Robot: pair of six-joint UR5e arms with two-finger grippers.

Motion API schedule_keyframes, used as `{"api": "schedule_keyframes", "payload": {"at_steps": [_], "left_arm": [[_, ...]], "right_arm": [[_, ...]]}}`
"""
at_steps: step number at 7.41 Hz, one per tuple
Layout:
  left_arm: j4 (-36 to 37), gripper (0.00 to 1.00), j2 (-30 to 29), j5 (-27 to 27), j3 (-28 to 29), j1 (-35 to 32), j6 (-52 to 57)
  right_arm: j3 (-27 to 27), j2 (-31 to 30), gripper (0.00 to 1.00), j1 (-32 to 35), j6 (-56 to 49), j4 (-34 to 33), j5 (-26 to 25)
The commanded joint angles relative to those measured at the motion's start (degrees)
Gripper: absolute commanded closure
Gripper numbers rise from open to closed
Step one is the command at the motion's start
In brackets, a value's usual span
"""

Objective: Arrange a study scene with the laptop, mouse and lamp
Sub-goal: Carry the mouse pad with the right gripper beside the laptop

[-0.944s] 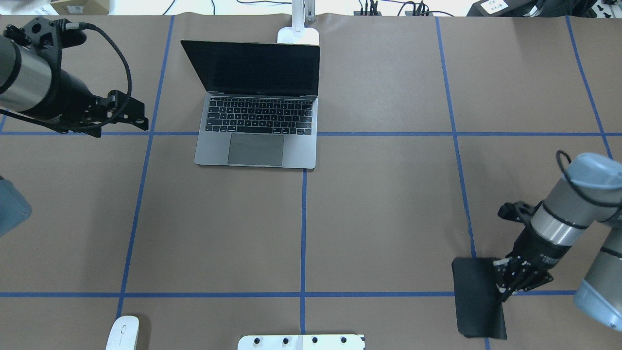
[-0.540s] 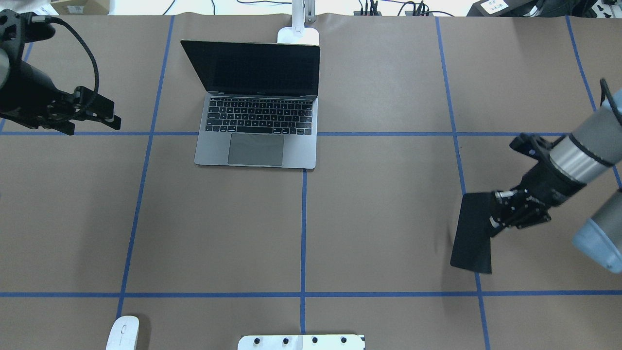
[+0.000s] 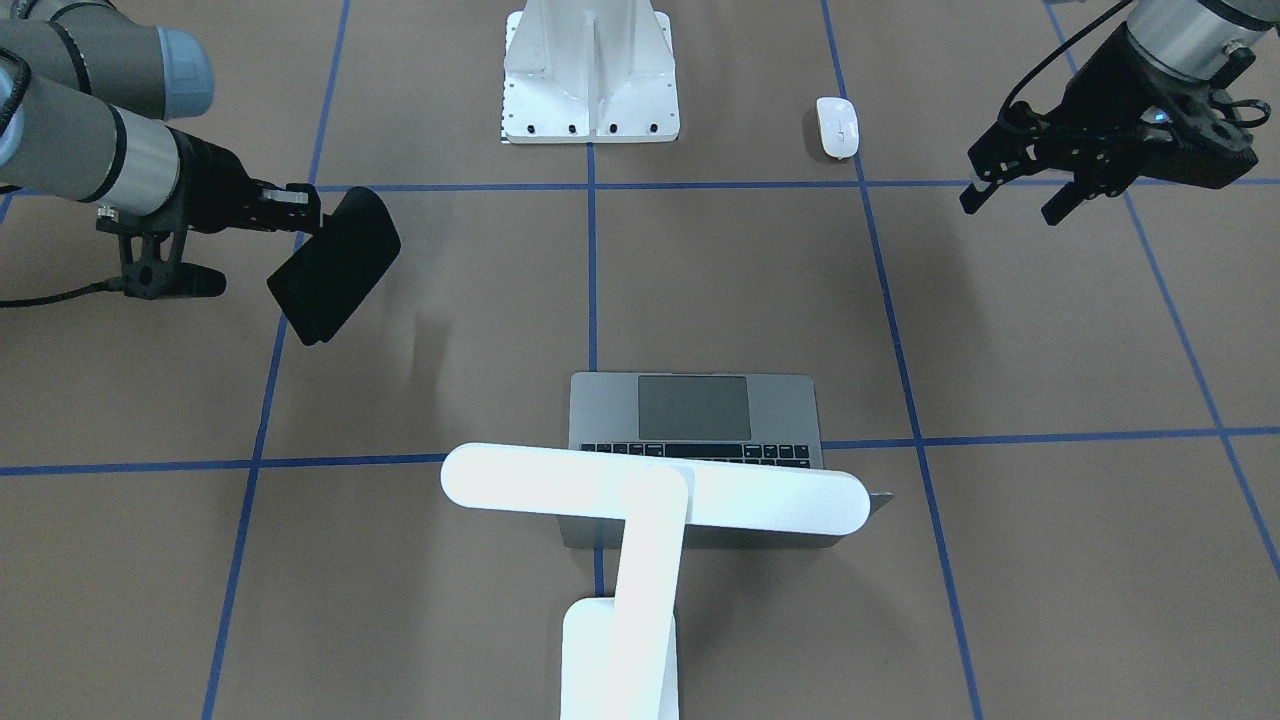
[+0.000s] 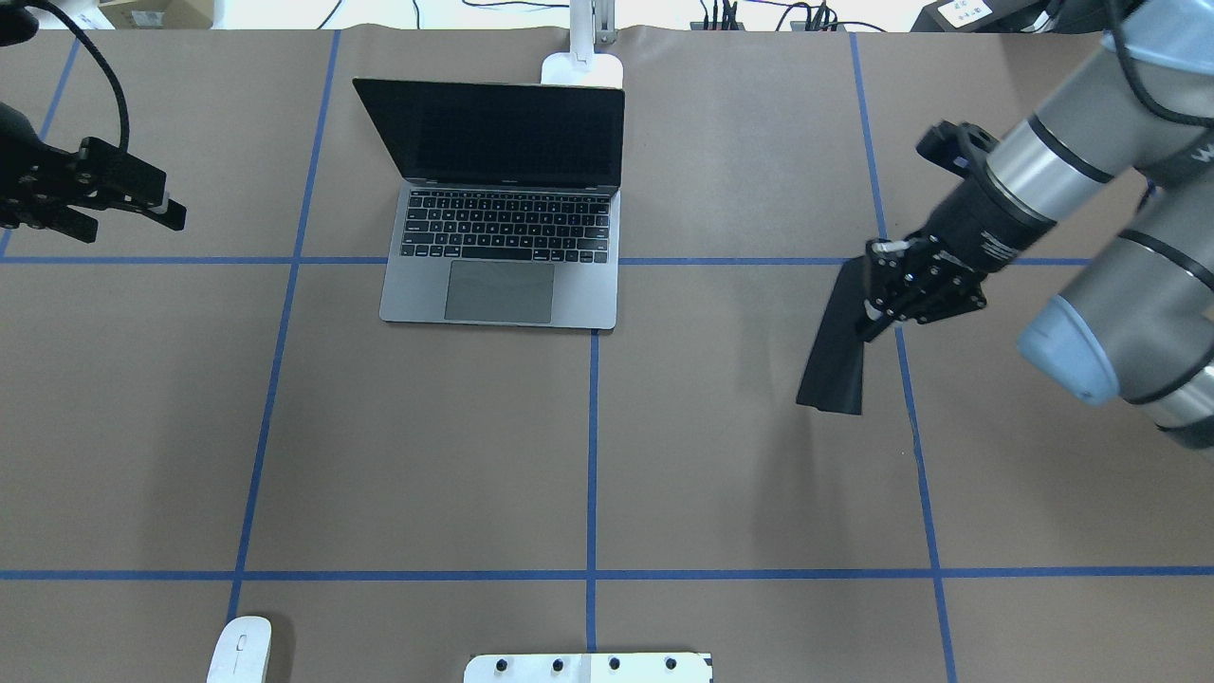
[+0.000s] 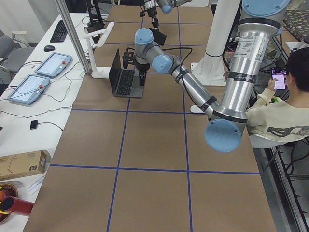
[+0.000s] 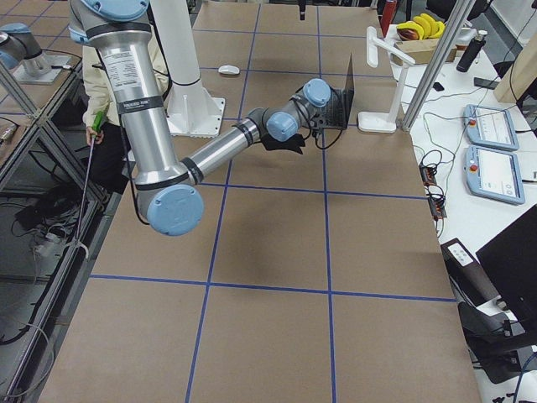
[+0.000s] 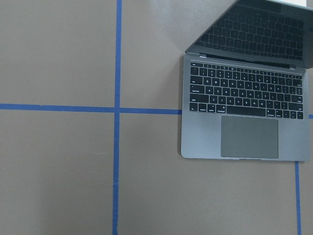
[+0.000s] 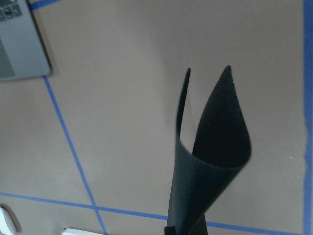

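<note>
**Black mat (image 4: pixel 835 360) clamped in the right hand (image 4: pixel 877 304)**

At 3 o'clock from the middle of the worktop (image 4: pixel 740 455), overhead view: the right hand, closed tight on one edge of the thin mat. Lifted clear of the brown surface, with its shadow apart beneath it. Curled into a loose fold in the right wrist view, hanging down from the grip.

At 10 o'clock, near the worktop's edge: the left hand (image 4: pixel 123 199), fingers spread apart and nothing between them. Held above the surface, well apart from every task thing.

At 11 o'clock from the middle: the laptop (image 4: pixel 503 247), lid up, screen dark, keys and trackpad facing 6 o'clock. Flat on the worktop, its right side over a crossing of the blue tape lines (image 4: pixel 593 446).

At 12 o'clock, just behind the laptop's lid: the lamp (image 3: pixel 655 490), upright on its small base. Bar head level, stretched across above the lid in the front-facing view. Cannot tell whether base and lid touch.

At 7 o'clock, by the near edge: the mouse (image 4: pixel 240 650), alone on the surface, well apart from laptop and both hands.

At 6 o'clock, on the near edge: a white bolted pedestal mount (image 4: pixel 588 667).
</note>
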Motion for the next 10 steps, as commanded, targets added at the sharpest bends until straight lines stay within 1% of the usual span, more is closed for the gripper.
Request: {"api": "schedule_keyframes", "payload": {"at_steps": [1,2,4,5,8,9,10], "left_arm": [[0.04,0.0,0.81,-0.39,-0.52,-0.47,0.54],[-0.05,0.0,1.16,-0.39,-0.53,-0.47,0.63],[-0.05,0.0,1.16,-0.39,-0.53,-0.47,0.63],[-0.05,0.0,1.07,-0.39,-0.44,-0.47,0.63],[-0.05,0.0,1.07,-0.39,-0.44,-0.99,0.63],[-0.05,0.0,1.07,-0.39,-0.35,-1.08,0.63],[-0.05,0.0,1.07,-0.47,-0.44,-1.17,0.63]], "right_arm": [[-3.03,5.65,1.0,-0.69,-0.13,-1.13,-4.78],[-4.52,8.27,1.0,-1.04,-0.04,-1.21,-7.76],[-7.24,11.96,1.0,-1.04,0.05,-1.22,-9.36],[-10.39,15.29,1.0,-0.95,0.14,-1.13,-9.45],[-14.71,19.44,1.0,0.01,0.75,-0.52,-9.54],[-15.77,20.07,0.03,0.1,0.58,-0.34,-10.67],[-16.13,20.77,0.0,0.01,0.75,-0.6,-14.25]]}}
